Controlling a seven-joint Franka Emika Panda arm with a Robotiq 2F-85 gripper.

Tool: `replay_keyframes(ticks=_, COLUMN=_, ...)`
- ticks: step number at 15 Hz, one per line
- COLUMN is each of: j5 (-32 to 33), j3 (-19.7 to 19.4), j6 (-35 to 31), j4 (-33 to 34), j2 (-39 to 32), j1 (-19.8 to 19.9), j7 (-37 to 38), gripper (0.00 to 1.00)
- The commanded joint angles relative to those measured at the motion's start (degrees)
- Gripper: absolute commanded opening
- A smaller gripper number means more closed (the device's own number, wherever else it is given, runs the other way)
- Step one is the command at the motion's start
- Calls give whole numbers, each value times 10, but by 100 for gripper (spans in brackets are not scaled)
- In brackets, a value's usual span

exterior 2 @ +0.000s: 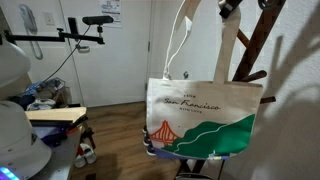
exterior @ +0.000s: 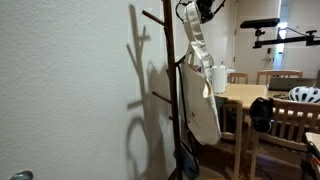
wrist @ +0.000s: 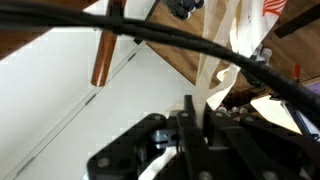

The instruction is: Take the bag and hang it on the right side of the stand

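Top of the frame: the hand (exterior: 205, 10) is clamped tight on the handles (exterior 2: 183, 40) of the bag (exterior: 203, 95). The bag is held dangling mid-frame, just beside the stand (exterior: 167, 90). A table with chairs (exterior: 245, 95) is seen behind, at the right.

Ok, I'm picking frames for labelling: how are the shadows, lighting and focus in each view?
In an exterior view the stand throws a hard shadow on the wall; in an exterior view the bag is evenly lit, its print sharp; in the wrist view the near cables and the gripper are dark and blurred.
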State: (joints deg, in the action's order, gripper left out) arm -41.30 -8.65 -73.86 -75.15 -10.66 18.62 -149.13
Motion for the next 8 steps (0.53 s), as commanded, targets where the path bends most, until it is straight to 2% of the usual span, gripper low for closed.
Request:
replay_keyframes(ticks=1, j5=-56, j3=24, j6=45, j4=57, j2=-40, j1=55, j7=0, gripper=4)
replay_keyframes(ticks=8, j5=-139, j3=46, j6=37, j4=19, j2=-29, j1=124, j7=0, gripper=4)
